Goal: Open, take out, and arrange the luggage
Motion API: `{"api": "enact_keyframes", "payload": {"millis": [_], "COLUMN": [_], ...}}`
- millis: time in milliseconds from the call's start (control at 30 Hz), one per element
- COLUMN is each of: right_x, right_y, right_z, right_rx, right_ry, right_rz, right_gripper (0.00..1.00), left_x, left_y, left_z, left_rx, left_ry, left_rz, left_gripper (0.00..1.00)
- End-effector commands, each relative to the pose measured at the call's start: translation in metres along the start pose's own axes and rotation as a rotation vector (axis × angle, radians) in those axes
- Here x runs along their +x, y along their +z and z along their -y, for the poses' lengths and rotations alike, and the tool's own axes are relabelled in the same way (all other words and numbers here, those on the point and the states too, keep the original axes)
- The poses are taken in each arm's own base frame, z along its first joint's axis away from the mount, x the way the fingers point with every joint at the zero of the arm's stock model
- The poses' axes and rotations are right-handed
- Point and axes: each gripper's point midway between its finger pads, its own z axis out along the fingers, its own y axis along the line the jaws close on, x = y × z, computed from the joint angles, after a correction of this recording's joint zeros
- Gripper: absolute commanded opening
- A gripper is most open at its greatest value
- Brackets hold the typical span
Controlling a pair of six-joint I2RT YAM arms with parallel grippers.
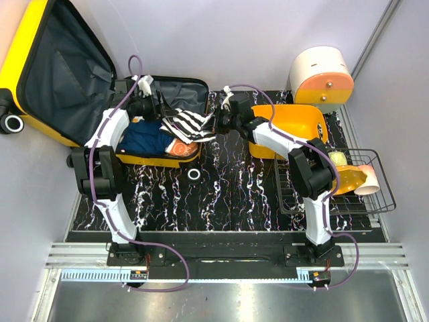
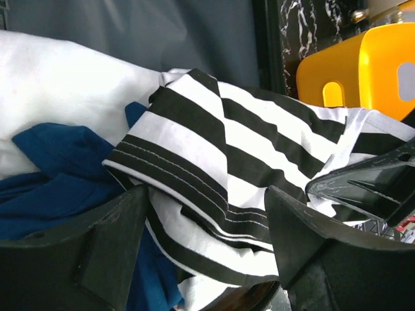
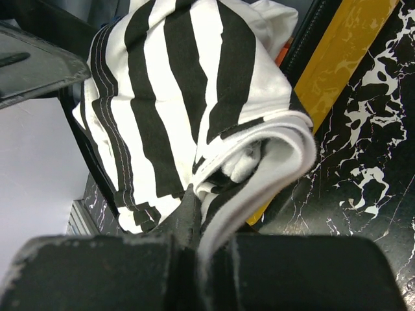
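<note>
the luggage [image 1: 64, 77] lies open at the far left of the surface [image 1: 234, 191], its lid tipped back, so the opening step looks done. taking things out looks only just begun: a black-and-white striped garment [image 1: 189, 125] hangs across the right rim of the base, partly out of the case. blue clothing [image 1: 147, 137], a white cloth [image 2: 58, 84] and something orange [image 1: 184, 149] lie inside. the right tool [image 3: 194, 236] is clamped tight on a folded edge of the striped garment. the left tool [image 2: 207, 201] has its jaws wide apart with the same garment between them, not pinched. as far as i can judge, nothing has been set out yet, so the rest of the emptying and all the arranging are left to do
</note>
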Motion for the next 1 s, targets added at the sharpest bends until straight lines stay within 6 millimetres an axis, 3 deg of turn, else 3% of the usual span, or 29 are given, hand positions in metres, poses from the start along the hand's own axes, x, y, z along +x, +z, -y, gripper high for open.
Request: {"api": "enact_keyframes", "payload": {"millis": [0, 133, 300, 400, 667, 733, 900, 967], "right_x": [-0.015, -0.016, -0.016, -0.017, -0.029, -0.031, -0.035, -0.033], "right_y": [0.0, 0.0, 0.002, 0.002, 0.002, 0.002, 0.002, 0.003], "right_z": [-0.016, -0.016, -0.014, -0.012, -0.016, -0.015, -0.014, -0.013], "right_rx": [-0.054, -0.056, -0.053, -0.053, -0.058, -0.056, -0.058, -0.057], "right_ry": [-0.041, -0.042, -0.04, -0.045, -0.057, -0.057, -0.059, -0.057], "right_rz": [0.024, 0.023, 0.018, 0.02, 0.039, 0.044, 0.048, 0.044], "right_gripper": [0.0, 0.0, 0.0, 0.0, 0.0, 0.0, 0.0, 0.0], "left_x": [-0.018, -0.019, -0.013, -0.015, -0.034, -0.034, -0.03, -0.021], "left_y": [0.002, -0.001, 0.001, 0.004, -0.002, -0.002, -0.004, -0.002], "left_z": [-0.003, -0.017, -0.011, 0.009, 0.037, 0.039, 0.019, 0.01], "left_rx": [-0.08, -0.165, -0.137, -0.049, 0.039, 0.042, -0.067, -0.101], "left_ry": [0.018, 0.001, 0.01, 0.037, 0.081, 0.078, 0.074, 0.057], "left_rz": [0.043, 0.046, 0.022, 0.013, 0.045, 0.038, 0.029, -0.003], "left_gripper": [0.77, 0.83, 0.79, 0.67, 0.33, 0.31, 0.68, 0.71]}}
